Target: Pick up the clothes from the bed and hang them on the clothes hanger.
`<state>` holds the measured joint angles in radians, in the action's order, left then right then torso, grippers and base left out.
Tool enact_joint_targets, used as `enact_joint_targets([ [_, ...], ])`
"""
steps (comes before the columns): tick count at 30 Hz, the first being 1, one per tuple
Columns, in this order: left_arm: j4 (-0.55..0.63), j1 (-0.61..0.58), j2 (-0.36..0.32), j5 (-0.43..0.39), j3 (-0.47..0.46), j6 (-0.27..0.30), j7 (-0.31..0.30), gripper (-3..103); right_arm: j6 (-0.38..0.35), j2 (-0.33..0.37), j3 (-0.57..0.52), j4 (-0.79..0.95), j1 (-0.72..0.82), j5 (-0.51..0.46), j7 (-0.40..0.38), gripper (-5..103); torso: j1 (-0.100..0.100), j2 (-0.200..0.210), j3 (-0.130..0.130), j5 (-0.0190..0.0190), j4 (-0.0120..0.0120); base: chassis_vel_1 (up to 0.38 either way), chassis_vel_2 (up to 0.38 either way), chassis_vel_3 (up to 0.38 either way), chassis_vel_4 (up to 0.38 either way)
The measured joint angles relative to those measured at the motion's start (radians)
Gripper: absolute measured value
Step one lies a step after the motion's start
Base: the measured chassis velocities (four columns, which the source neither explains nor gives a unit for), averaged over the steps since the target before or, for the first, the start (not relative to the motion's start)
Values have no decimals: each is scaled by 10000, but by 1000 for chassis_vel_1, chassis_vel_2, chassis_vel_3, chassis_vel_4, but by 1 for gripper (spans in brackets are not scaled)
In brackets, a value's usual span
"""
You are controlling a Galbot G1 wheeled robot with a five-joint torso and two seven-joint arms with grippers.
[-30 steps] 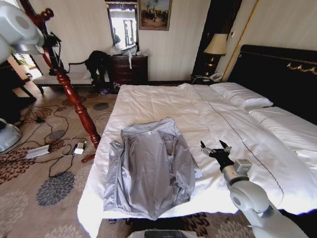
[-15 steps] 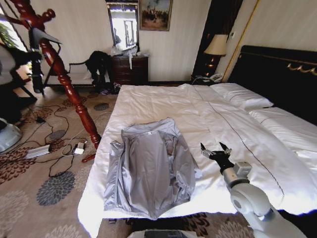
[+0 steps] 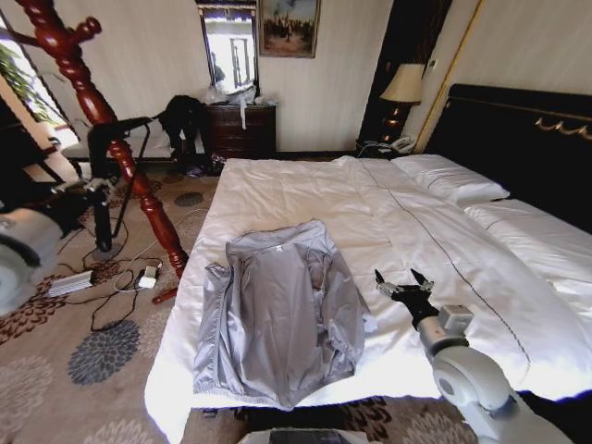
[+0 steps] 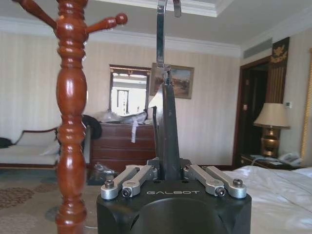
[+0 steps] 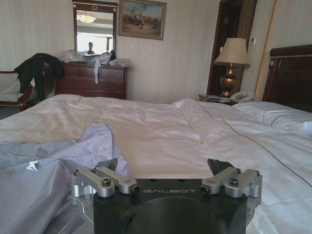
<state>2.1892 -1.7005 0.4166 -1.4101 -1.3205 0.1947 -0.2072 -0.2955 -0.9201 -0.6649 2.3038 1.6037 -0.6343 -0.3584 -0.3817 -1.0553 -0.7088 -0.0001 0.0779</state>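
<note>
The clothes, a silvery-grey jacket [image 3: 282, 314] [image 5: 44, 165], lie spread flat near the foot of the bed [image 3: 305, 194] [image 5: 161, 131]. To the jacket's right, my right gripper [image 3: 404, 289] [image 5: 165, 165] hovers low over the white sheet, open with nothing in it. Left of the bed, my left gripper [image 3: 97, 185] [image 4: 168, 170] is shut on the clothes hanger [image 3: 99, 217] [image 4: 168, 126], a thin black triangle held beside the wooden stand. The left wrist view has the hanger edge-on, its wire hook [image 4: 161, 19] pointing up.
A reddish-brown wooden pole stand [image 3: 129, 166] [image 4: 71, 122] leans between my left arm and the bed's corner. Cables and a power strip [image 3: 69, 282] litter the carpet. Pillows [image 3: 453, 180], black headboard [image 3: 518, 139], a lamp [image 3: 404, 83] and a dresser [image 3: 240, 125] stand farther back.
My left arm has come down from the upper left, bringing the black hanger low beside the wooden stand. The right gripper has barely moved. The jacket lies as before.
</note>
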Motion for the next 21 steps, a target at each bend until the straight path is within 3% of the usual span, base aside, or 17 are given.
enact_joint_targets([
  [3, 0, -52, 540, 487, 503, -258, 642, 16, -35, 68, 0, -22, -7, -225, -13, 100, 0, 0, -1, 3, 1, 0, 0, 0, 0],
  [13, -322, 69, 1579, 2066, 2372, -987, 1581, 16, -174, 154, 446, -947, -1238, -867, -231, 100, -1, 0, -1, 0, 2, 0, 0, 0, 0],
  [21, -269, 21, 2346, 3338, 3987, -1393, 2057, 16, -684, 277, 2145, -2811, -3891, -1752, -643, 100, -2, 1, -2, 1, 0, 0, 0, 0, 0],
])
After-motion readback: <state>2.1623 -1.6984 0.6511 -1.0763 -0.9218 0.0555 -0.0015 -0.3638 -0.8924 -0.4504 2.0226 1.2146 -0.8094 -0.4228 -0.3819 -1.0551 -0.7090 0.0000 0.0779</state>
